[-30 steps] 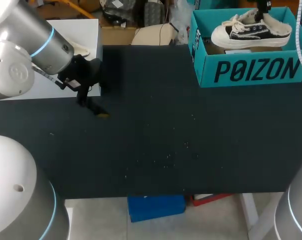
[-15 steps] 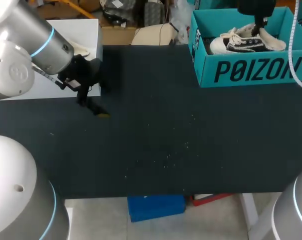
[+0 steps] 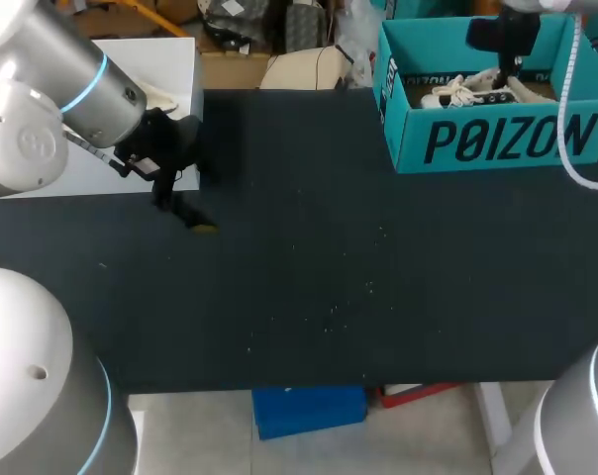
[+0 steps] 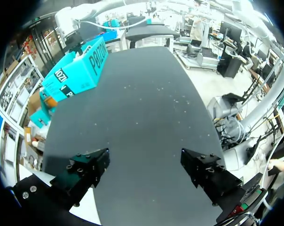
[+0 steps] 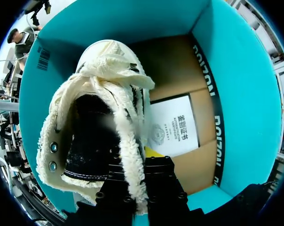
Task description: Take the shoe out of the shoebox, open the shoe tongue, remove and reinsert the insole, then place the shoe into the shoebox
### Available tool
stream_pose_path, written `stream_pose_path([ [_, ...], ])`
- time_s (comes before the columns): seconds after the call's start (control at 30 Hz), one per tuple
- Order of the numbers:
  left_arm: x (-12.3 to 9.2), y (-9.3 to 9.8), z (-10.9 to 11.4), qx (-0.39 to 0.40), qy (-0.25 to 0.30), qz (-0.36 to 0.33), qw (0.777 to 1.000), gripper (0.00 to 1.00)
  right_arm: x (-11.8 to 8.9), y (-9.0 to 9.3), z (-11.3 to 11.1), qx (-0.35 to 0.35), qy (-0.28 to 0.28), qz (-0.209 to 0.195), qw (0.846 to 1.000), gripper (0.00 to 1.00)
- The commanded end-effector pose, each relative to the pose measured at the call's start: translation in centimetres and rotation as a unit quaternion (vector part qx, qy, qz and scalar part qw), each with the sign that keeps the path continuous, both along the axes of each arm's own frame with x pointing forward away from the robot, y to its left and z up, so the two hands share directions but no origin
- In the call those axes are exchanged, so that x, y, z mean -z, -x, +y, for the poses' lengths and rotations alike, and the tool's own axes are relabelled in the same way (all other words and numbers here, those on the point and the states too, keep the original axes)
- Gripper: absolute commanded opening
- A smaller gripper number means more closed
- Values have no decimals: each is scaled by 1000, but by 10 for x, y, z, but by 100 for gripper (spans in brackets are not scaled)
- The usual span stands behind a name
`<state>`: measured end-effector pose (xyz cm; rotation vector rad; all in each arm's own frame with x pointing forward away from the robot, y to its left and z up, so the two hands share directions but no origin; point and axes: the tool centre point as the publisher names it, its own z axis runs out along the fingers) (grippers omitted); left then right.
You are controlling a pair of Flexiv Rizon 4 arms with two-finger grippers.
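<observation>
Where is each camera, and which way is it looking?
Head view: above and behind the robot, looking down on the table; the left arm and right arm show at its sides.
Left wrist view: on the left arm's wrist, looking along the table toward the shoebox; the left gripper shows, open.
Right wrist view: on the right arm's wrist, looking down into the shoebox; the right gripper pinches the shoe.
Shared: all three show the teal shoebox.

Left hand [image 4: 144,165] hangs with fingers spread wide; right hand [image 5: 138,176] points down, clamped on the shoe [image 5: 104,75].
</observation>
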<state>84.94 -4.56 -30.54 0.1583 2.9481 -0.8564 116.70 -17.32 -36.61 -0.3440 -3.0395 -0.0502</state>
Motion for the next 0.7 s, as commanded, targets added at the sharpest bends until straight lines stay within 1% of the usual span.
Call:
stream_pose_path([
  [0.03, 1, 0, 0, 0, 1, -2, 1000, 100, 13, -7, 1, 4, -3, 10, 1000, 0],
  [0.17, 1, 0, 0, 0, 1, -2, 1000, 100, 22, -6, 1, 10, -3, 17, 1000, 0],
  [0.37, 1, 0, 0, 0, 1, -2, 1000, 100, 30, -3, 2, 12, -2, 26, 1000, 0],
  [0.4, 1, 0, 0, 0, 1, -2, 1000, 100, 30, -3, 2, 14, -2, 28, 1000, 16],
  [0.43, 1, 0, 0, 0, 1, -2, 1000, 100, 30, -3, 2, 16, -1, 27, 1000, 37],
  [0.47, 1, 0, 0, 0, 1, -2, 1000, 100, 29, -3, 1, 18, -1, 26, 1000, 44],
  [0.5, 1, 0, 0, 0, 1, -2, 1000, 100, 28, -3, 0, 21, -1, 23, 1000, 49],
  [0.53, 1, 0, 0, 0, 1, -2, 1000, 100, 25, -4, -1, 24, 1, 19, 1000, 62],
  [0.6, 1, 0, 0, 0, 1, -2, 1000, 100, 20, -6, -3, 30, 4, 13, 999, 69],
  [0.63, 1, 0, 0, 0, 1, -2, 1000, 100, 17, -6, -4, 33, 6, 8, 999, 69],
  [0.67, 1, 0, 0, 0, 1, -2, 1000, 100, 14, -7, -5, 36, 6, 3, 999, 83],
  [0.7, 1, 0, 0, 0, 1, -2, 1000, 100, 10, -8, -5, 36, 9, -2, 999, 91],
])
